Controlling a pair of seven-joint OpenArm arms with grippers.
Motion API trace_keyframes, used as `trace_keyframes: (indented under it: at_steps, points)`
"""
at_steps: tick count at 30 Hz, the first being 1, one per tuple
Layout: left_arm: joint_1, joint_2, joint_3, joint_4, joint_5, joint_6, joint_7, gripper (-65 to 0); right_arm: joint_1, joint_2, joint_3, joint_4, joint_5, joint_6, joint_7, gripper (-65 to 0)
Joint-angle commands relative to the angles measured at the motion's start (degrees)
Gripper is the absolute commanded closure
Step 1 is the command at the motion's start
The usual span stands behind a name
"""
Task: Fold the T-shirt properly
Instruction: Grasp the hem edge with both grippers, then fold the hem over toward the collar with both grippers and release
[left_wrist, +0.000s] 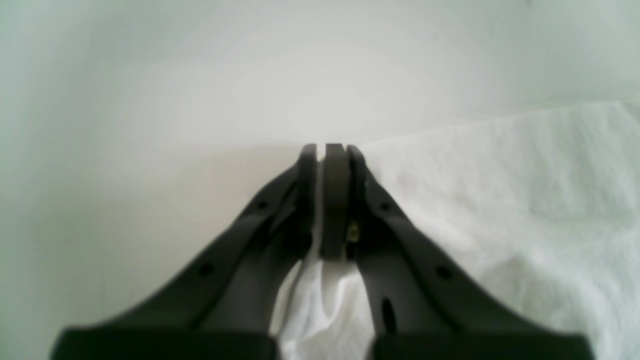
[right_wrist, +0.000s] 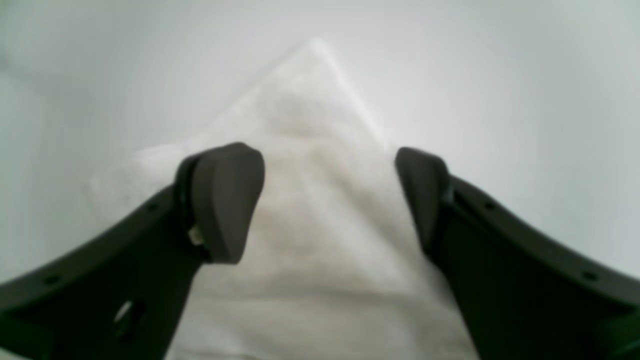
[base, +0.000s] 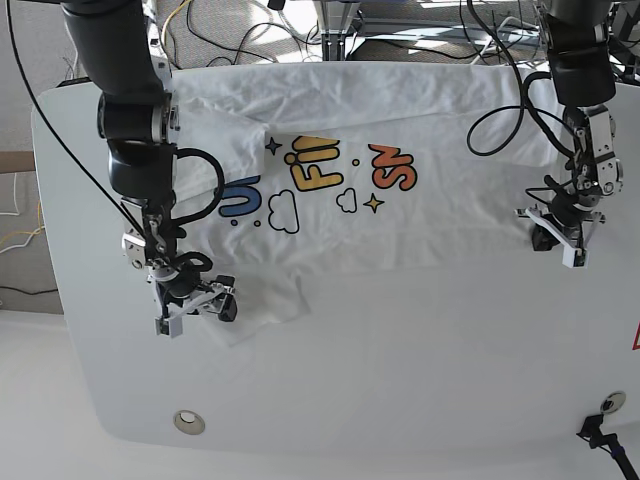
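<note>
The white T-shirt (base: 400, 230) lies spread on the white table (base: 400, 380), print side up, with its left part folded inward. My right gripper (base: 197, 305) is on the base view's left, open, low over a protruding cloth corner (base: 255, 310). In the right wrist view the open gripper (right_wrist: 325, 200) straddles that white corner (right_wrist: 315, 100), fingers apart on either side. My left gripper (base: 560, 240) is at the shirt's right edge. In the left wrist view it (left_wrist: 325, 150) is shut with white cloth (left_wrist: 320, 305) pinched between the fingers; more shirt (left_wrist: 500, 210) lies to the right.
Cables (base: 300, 25) hang behind the table's far edge. A round metal grommet (base: 187, 422) sits near the front left and another fitting (base: 612, 402) near the front right. A cable (base: 500, 120) loops over the shirt by the left arm.
</note>
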Motion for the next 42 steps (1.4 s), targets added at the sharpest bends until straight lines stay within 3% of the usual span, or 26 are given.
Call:
trace_keyframes:
  at_steps: [1,4,6,11,18,30,33,42]
  points:
    - [0.7,-0.3,0.3,-0.5,2.6,-0.2,5.9,0.0,1.5,-0.6,0.0,0.6,0.4,0.3,-1.1,-43.1]
    - [0.7,-0.3,0.3,-0.5,2.6,-0.2,5.9,0.0,1.6,-1.1,0.0,0.8,0.4,0.3,-1.1,-42.4]
    - [0.7,-0.4,0.3,-0.5,2.6,-0.2,5.9,0.0,1.7,-1.1,0.0,0.8,0.4,0.3,-1.0,-35.7]
    - [0.6,-0.4,0.2,-0.2,2.6,-0.2,5.6,0.0,2.3,-0.8,0.0,0.8,0.4,0.3,-1.0,0.0]
    - [2.4,-0.2,0.1,9.2,2.6,0.1,5.7,0.0,1.8,0.4,-0.4,4.6,0.4,0.5,-2.1,0.0]
    - [5.5,-0.1,-0.3,21.2,2.5,0.2,5.6,0.0,-11.2,1.9,-0.5,35.6,0.6,0.4,-18.3,0.0]
    - [7.2,-0.1,-3.0,24.5,2.6,0.2,5.6,0.0,-15.7,3.3,-0.4,44.8,0.9,0.3,-23.6,0.0]
    - [11.9,-0.4,-4.2,30.1,2.6,0.2,5.6,0.0,-26.3,5.0,-0.3,61.0,0.9,0.3,-29.8,0.0]
